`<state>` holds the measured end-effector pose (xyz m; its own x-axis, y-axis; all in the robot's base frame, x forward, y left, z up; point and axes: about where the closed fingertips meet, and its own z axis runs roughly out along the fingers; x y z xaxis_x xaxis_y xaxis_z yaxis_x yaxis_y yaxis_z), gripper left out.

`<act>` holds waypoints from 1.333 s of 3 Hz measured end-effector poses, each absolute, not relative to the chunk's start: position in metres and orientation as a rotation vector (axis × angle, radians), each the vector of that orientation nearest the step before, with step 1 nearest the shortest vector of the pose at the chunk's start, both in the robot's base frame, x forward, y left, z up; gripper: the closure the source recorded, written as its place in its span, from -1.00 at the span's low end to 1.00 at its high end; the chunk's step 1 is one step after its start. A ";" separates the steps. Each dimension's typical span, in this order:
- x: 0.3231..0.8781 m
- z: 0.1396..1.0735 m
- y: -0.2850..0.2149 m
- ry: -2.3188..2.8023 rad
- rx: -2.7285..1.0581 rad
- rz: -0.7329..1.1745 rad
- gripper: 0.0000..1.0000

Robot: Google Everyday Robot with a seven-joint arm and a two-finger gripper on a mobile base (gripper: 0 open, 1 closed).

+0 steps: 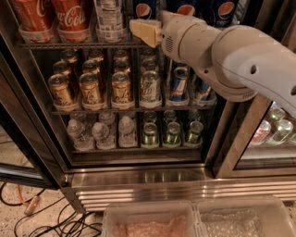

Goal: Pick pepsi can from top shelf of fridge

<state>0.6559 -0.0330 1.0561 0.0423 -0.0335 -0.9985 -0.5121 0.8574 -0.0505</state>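
The gripper hangs at the front rail of the top shelf. Its cream tip points away from the thick white arm toward the left of the view. It is partly open, and nothing is visibly held in it. Just behind and above the tip stands the nearest pepsi can, with only its globe showing at the upper edge of the view; more like it stand back along the arm. Just past the tip is a white-labelled bottle, and beyond that the red Coca-Cola cans. Below the gripper, on the next rack of the fridge, sit rows of gold cans. The tip looks level with the rail rather than with the can's body, so a straight push inward could catch the wire or strike the can low and tip it backward. The tip also lies close to the bottle, so drifting further that way could knock it or close on the wrong item. The wide wrist crowds the neighbouring cans and could drag them off the shelf on the way out.
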 end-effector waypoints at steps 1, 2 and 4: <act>0.661 1.054 -0.036 1.500 -0.438 0.368 -0.42; 0.665 1.053 -0.039 1.502 -0.424 0.356 -0.42; 0.679 1.058 -0.035 1.489 -0.398 0.358 -0.42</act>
<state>0.6787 -0.0347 1.0583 0.0527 -0.0135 -0.9985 -0.4656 0.8842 -0.0365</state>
